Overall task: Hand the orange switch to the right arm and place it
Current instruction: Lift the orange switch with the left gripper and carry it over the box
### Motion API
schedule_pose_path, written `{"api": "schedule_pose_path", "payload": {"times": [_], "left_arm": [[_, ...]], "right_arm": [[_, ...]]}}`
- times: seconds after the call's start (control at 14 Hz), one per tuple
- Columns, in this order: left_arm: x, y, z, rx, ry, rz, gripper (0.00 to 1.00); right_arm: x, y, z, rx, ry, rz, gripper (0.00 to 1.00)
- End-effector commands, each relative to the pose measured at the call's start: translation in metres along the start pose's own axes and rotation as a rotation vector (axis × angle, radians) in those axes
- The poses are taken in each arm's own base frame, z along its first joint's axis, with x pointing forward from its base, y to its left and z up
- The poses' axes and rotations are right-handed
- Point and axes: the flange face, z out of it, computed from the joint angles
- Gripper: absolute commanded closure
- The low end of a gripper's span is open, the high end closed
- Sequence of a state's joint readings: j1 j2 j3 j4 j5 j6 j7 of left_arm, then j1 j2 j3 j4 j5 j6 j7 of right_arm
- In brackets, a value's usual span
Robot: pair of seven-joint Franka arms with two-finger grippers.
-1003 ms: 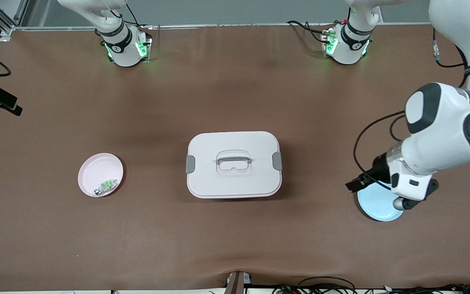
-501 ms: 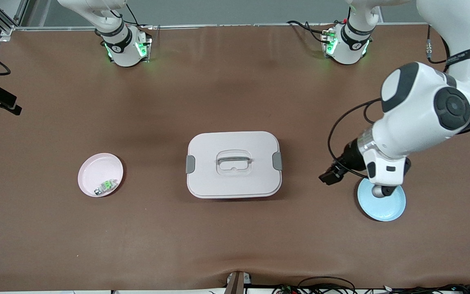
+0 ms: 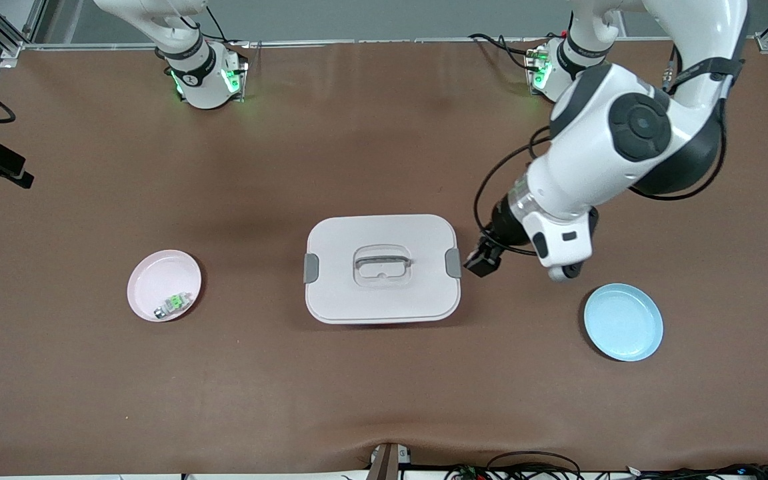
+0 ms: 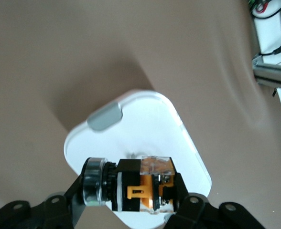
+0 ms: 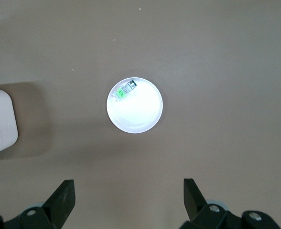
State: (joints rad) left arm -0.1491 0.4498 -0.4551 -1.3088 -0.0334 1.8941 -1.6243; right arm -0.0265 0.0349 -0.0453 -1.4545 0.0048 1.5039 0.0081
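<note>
A: Nearest the front camera?
B: Blue plate (image 3: 623,331), toward the left arm's end of the table. Nothing on it.

A: Next back?
B: Pink plate (image 3: 164,294) toward the right arm's end, holding a small green-and-silver component (image 3: 172,305). Same plate and component dead centre in the right wrist view (image 5: 135,105). White lidded box (image 3: 382,268) mid-table, grey clips on both short ends, handle recess on the lid.

A: Left gripper?
B: Left gripper (image 3: 482,261) up in the air, over the table just beside the box's clip end nearest the blue plate. Clamped tight on the orange switch (image 4: 143,185). In the left wrist view: black body, orange inner part, clear top, silver-ringed round end, lying crosswise between the fingers (image 4: 190,210), box lid underneath.

A: Switch visible from the front?
B: Can't make it out there, just the dark gripper tip.

A: Right gripper?
B: Right gripper (image 5: 129,195) spread wide, holding nothing, high over the pink plate. In the front view, its black fingers show at the far left edge; the right arm (image 3: 177,40) near its base at the top edge. Waiting.
</note>
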Motion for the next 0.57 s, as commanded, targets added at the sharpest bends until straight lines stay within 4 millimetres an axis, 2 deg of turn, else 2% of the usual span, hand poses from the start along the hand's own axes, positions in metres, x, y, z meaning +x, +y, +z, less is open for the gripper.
{"api": "schedule_pose_path", "payload": {"times": [0.0, 0.21, 0.36, 0.5], "left_arm": [[-0.041, -0.002, 0.0, 0.008, -0.016, -0.084, 1.0], [-0.078, -0.006, 0.002, 0.009, -0.028, -0.156, 1.0], [-0.106, -0.006, -0.003, -0.006, -0.042, -0.17, 1.0], [-0.12, -0.008, 0.001, 0.009, -0.091, -0.18, 1.0]], "right_arm": [[0.005, -0.002, 0.007, 0.005, -0.014, -0.013, 0.0], [0.001, -0.015, 0.014, 0.01, -0.056, -0.044, 0.0], [-0.003, -0.028, 0.033, 0.139, -0.089, -0.028, 0.0], [-0.008, -0.034, 0.046, 0.266, -0.077, 0.015, 0.0]]}}
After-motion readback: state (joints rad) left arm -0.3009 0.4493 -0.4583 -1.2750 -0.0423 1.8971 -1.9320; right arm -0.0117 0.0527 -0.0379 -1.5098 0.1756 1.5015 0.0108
